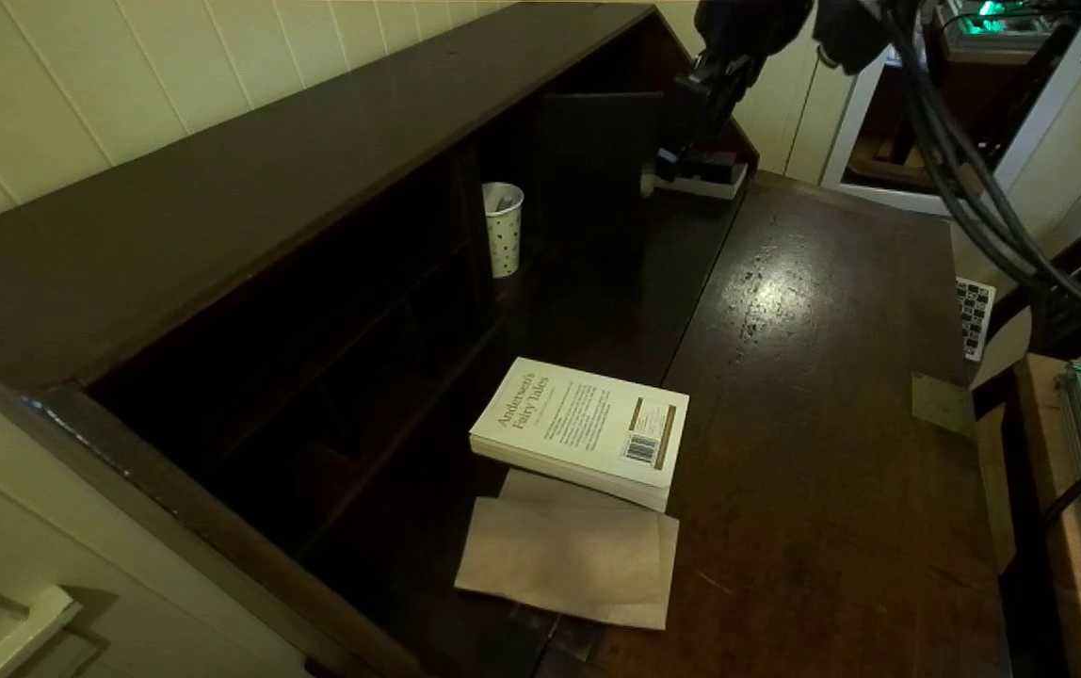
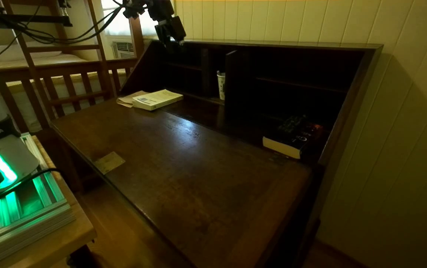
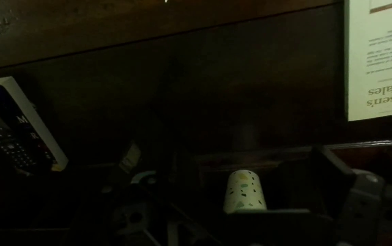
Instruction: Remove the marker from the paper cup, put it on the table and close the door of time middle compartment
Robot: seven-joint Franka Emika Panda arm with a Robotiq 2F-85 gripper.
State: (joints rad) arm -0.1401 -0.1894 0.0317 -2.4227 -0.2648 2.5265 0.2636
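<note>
The paper cup [image 1: 505, 234] is white with small specks and stands upright in the middle compartment; it also shows in an exterior view [image 2: 221, 86] and the wrist view [image 3: 245, 191]. A small thing sticks up at its rim [image 2: 218, 73]; I cannot tell surely that it is the marker. The door [image 1: 602, 169] is a dark panel standing open beside the cup, also visible in an exterior view [image 2: 234, 83]. My gripper [image 2: 173, 41] is raised above the desk, apart from cup and door. Its dark fingers are spread and empty in the wrist view [image 3: 250, 157]. The table [image 1: 814, 395] is glossy dark brown.
A white book [image 1: 588, 424] lies on the desk over a tan paper sheet [image 1: 564, 560]. A thick dark book [image 2: 289, 139] lies at the opposite end, with a remote [image 3: 1, 136] on it. The cabinet top [image 1: 314, 122] overhangs the compartments. Cables hang by the arm.
</note>
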